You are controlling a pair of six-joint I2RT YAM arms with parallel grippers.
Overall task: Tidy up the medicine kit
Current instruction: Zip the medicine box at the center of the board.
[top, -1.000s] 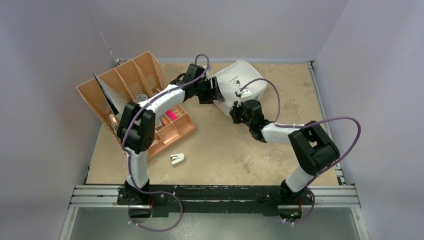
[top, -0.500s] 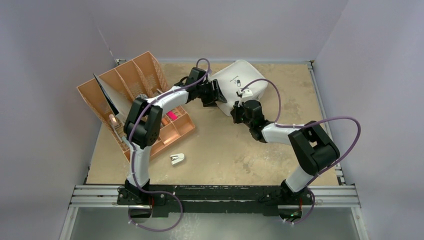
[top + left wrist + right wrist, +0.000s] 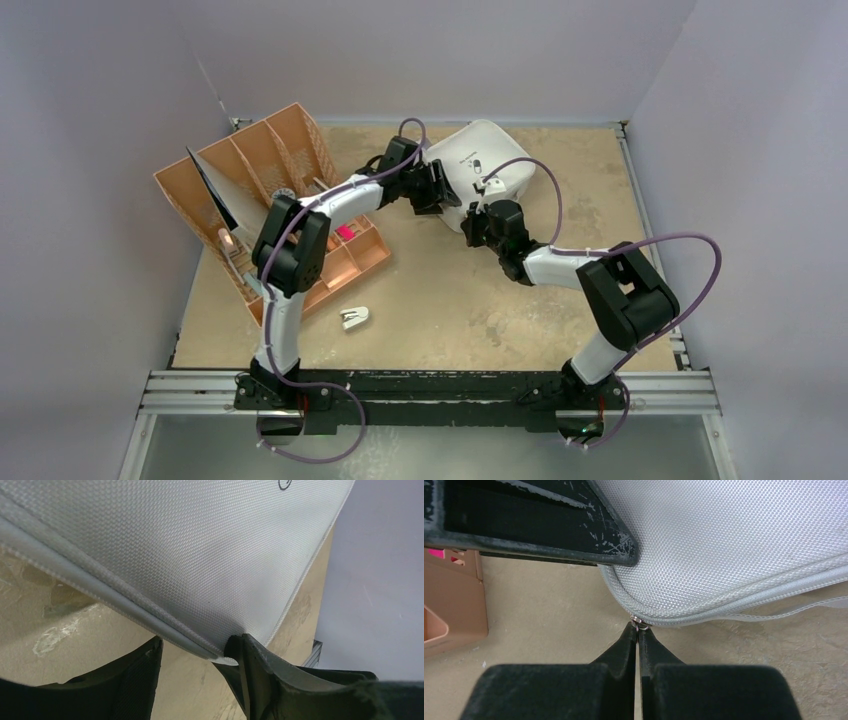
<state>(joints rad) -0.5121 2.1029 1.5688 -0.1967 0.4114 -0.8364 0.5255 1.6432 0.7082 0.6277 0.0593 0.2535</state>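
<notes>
The medicine kit (image 3: 487, 158) is a light grey zip case lying at the back of the table, lid down, with a small dark logo on top. My left gripper (image 3: 441, 192) is at its left edge. In the left wrist view the left gripper (image 3: 198, 649) is open, its right finger (image 3: 250, 665) touching the kit's (image 3: 190, 555) seam while the left finger stands apart. My right gripper (image 3: 477, 216) is at the kit's near-left corner. In the right wrist view the right gripper (image 3: 638, 629) is shut on the small metal zipper pull (image 3: 640, 624) at the kit's (image 3: 734, 545) rim.
Tan-orange divided organizer trays (image 3: 262, 165) stand at the left, the nearer tray (image 3: 362, 258) holding a pink item (image 3: 345, 231). A small white object (image 3: 354, 318) lies on the table in front of them. The tray's corner (image 3: 454, 605) shows left of my right gripper.
My left gripper has slid to the right, up against the kit's left edge. The right gripper has stayed put, shut on the zipper pull.
</notes>
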